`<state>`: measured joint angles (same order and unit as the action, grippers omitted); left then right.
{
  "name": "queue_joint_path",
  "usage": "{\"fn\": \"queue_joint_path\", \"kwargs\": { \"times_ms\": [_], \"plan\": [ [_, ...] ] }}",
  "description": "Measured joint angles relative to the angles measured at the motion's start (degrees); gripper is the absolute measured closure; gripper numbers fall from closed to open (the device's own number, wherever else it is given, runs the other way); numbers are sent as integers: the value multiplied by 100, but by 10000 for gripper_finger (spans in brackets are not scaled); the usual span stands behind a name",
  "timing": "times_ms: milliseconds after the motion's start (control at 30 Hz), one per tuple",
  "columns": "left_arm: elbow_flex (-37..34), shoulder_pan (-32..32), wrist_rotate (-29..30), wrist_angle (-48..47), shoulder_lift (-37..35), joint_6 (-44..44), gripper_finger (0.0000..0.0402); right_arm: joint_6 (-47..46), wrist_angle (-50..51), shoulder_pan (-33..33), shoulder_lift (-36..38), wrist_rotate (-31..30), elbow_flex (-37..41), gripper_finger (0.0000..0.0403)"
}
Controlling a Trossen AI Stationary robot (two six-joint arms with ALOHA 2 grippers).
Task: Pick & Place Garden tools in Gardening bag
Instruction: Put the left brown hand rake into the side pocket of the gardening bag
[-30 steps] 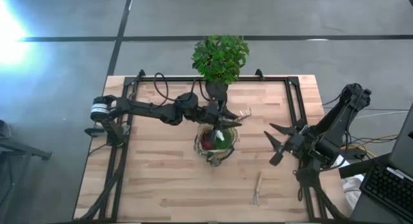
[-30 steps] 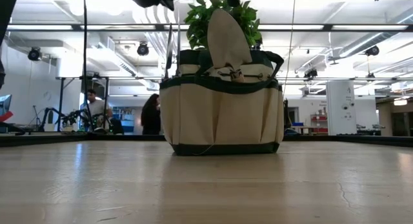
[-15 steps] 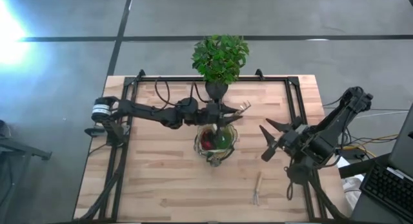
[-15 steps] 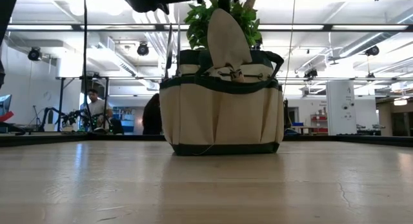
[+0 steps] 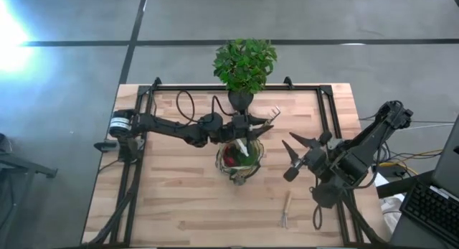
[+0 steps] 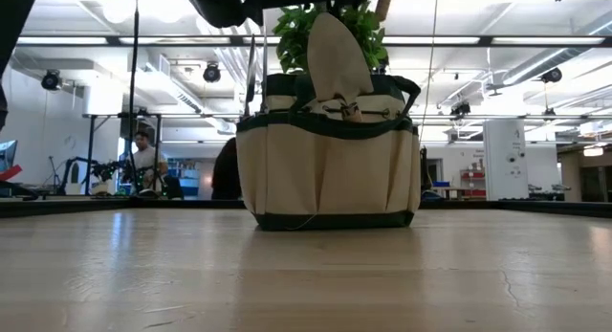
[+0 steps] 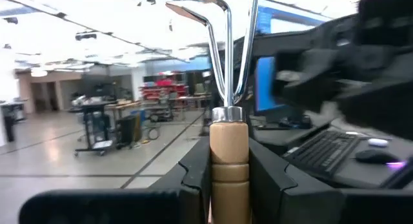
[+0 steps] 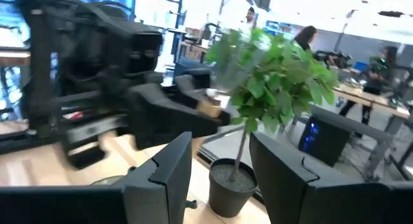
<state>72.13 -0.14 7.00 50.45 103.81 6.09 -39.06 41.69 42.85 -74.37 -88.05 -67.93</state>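
High view is showing one gardening bag (image 5: 240,161) sitting at the centre of the frame on the wooden table (image 5: 179,199), with a red item (image 5: 229,157) and a green one (image 5: 247,157) showing inside its round mouth. One wooden-handled fork (image 5: 285,209) is lying on the boards at lower right of centre, well apart from the bag. One leafy potted plant (image 5: 244,62) is standing at the table's top edge.

The left gripper (image 5: 247,125) is hanging just above the bag's upper rim, clamping a second tool — a three-pronged rake (image 7: 227,108) whose wooden handle is sitting between the dark fingers (image 7: 193,179) in the left wrist view, prongs pointing away.

The right gripper (image 5: 295,156) is hovering at centre right, its jaws partly open and holding nothing.

In the low view the bag is carrying one trowel blade (image 6: 337,55) upright — no writing is legible anywhere.
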Motion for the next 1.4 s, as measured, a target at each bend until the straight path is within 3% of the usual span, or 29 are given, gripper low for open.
{"fn": "queue_joint_path", "kwargs": {
  "times_ms": [200,600,700,800,933,1033,1100,1167,1400],
  "plan": [
    [44,-58,-687,-15,0,132,331,-393,-26,-300,155,132,186,254],
    [54,-23,-551,-305,2,445,331,512,-155,-307,547,1814,182,272],
    [54,-23,-557,-354,-12,463,331,873,-193,-127,879,2677,229,279],
    [52,-23,-559,-398,-49,458,331,1336,-487,22,1280,4004,416,286],
    [52,-27,-567,-388,-76,455,331,2292,-2306,51,1954,5861,1176,295],
    [49,-35,-587,-401,-76,450,331,2887,-3862,2,2477,6499,1906,300],
    [49,-36,-596,-392,-76,433,331,3164,-4362,4,2803,6343,2290,302],
    [49,-36,-596,-395,-76,433,331,3422,-4543,0,3056,5819,2583,302],
    [49,-38,-596,-422,-76,437,331,4458,-5463,-87,3194,3018,3132,291]
  ]
}}
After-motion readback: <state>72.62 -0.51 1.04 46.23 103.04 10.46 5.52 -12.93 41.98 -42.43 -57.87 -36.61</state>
